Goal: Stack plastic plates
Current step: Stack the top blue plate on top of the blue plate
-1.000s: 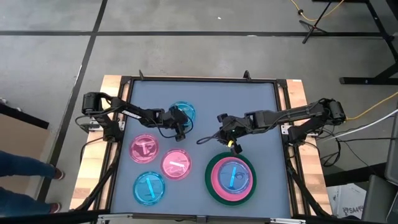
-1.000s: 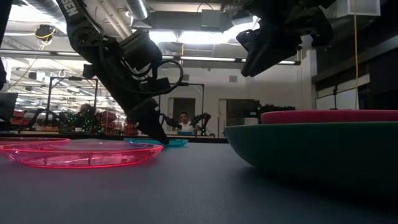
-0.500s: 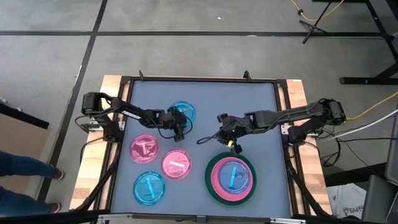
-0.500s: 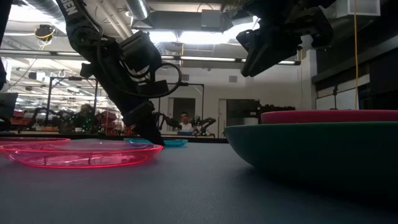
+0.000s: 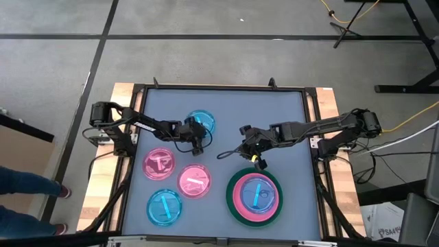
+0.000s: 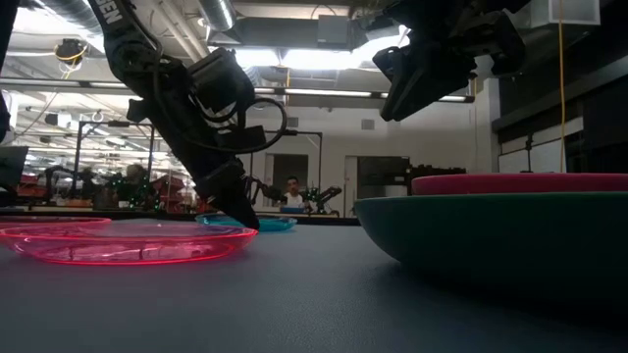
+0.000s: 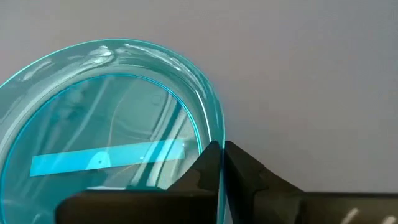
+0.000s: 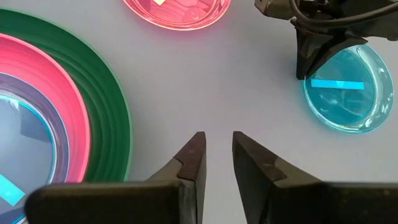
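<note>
A small translucent blue plate [image 5: 202, 123] lies flat on the grey table, left of centre and toward the far side. My left gripper [image 5: 197, 138] is shut on its rim. My right gripper [image 5: 251, 148] hangs above the table's middle, open, nothing between its fingers [image 8: 217, 149]. At the near right sits the large green plate [image 5: 234, 206], with a pink plate [image 5: 241, 200] and a small blue one [image 5: 256, 193] stacked in it. Two translucent pink plates [image 5: 159, 163] [image 5: 195, 182] and another blue plate [image 5: 164, 206] lie flat at the near left. My left gripper pinches the blue plate's rim [image 7: 219, 142] between its two fingers, one finger [image 7: 205, 169] inside the plate and one [image 7: 249, 168] outside. The fingers slant down from the table's left. The plate still lies on the table.
A raised black frame [image 5: 219, 87] borders the table. Bare grey surface lies between the blue plate and the green stack [image 8: 186, 81]. Beyond the table, the low view shows a room with a person [image 6: 290, 193] far off.
My left gripper has shut on the blue plate's rim, staying where it was. The plate has not moved. My right arm has kept still.
</note>
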Robot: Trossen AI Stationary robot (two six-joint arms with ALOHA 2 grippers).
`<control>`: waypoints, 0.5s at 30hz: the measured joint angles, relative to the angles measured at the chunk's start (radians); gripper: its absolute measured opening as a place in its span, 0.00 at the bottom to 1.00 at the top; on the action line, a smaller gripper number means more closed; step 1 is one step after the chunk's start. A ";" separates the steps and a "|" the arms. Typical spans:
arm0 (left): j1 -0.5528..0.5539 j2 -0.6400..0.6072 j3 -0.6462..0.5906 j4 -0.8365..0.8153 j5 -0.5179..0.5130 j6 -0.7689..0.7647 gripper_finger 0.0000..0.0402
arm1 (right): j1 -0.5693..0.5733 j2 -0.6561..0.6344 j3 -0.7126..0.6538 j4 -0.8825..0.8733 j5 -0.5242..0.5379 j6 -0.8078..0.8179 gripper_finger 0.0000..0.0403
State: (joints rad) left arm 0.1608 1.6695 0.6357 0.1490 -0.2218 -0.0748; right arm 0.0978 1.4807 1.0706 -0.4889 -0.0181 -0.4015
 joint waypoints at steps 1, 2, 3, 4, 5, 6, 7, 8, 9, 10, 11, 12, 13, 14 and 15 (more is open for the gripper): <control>0.000 0.000 0.000 0.006 0.000 0.000 0.01 | 0.000 0.000 0.000 0.000 0.000 0.000 0.17; 0.000 0.000 -0.001 0.010 0.000 0.000 0.01 | 0.000 0.000 0.000 0.000 0.000 0.000 0.17; 0.000 0.000 -0.001 0.017 0.000 0.000 0.01 | 0.000 0.000 0.000 0.000 0.000 0.000 0.17; 0.000 0.000 -0.001 0.023 0.000 -0.001 0.01 | 0.000 0.000 0.000 0.000 0.000 0.000 0.17; 0.000 0.000 -0.001 0.027 0.000 -0.001 0.01 | 0.000 0.000 0.000 0.000 0.000 0.000 0.17; 0.000 0.000 -0.001 0.031 0.000 -0.001 0.01 | 0.000 0.000 0.000 0.000 0.000 0.000 0.17; 0.000 0.001 -0.002 0.035 0.001 -0.001 0.01 | 0.000 0.000 0.000 0.000 0.000 0.000 0.17; 0.000 0.001 -0.002 0.037 0.002 -0.001 0.00 | 0.000 0.000 0.000 0.000 0.001 0.000 0.17; 0.000 0.001 -0.002 0.041 0.004 -0.002 0.00 | 0.000 0.000 0.000 0.000 0.007 0.000 0.17; -0.002 0.001 -0.002 0.045 0.009 -0.005 0.00 | 0.000 0.000 0.000 0.000 0.010 0.000 0.17; -0.004 0.001 -0.002 0.050 0.013 -0.015 0.00 | 0.000 0.000 0.000 0.000 0.015 0.000 0.17; -0.008 0.001 -0.002 0.057 0.018 -0.026 0.00 | 0.000 0.000 0.000 0.000 0.019 0.000 0.17; -0.012 0.002 -0.002 0.068 0.024 -0.033 0.00 | 0.000 0.000 0.000 0.000 0.025 0.000 0.17; -0.019 0.002 -0.002 0.079 0.031 -0.040 0.00 | 0.000 0.000 0.000 0.001 0.031 0.000 0.17; -0.027 0.002 -0.002 0.090 0.032 -0.046 0.00 | 0.000 0.000 0.000 0.001 0.041 0.000 0.17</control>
State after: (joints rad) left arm 0.1335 1.6711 0.6338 0.2392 -0.1898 -0.1204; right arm 0.0978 1.4807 1.0703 -0.4881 0.0226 -0.4015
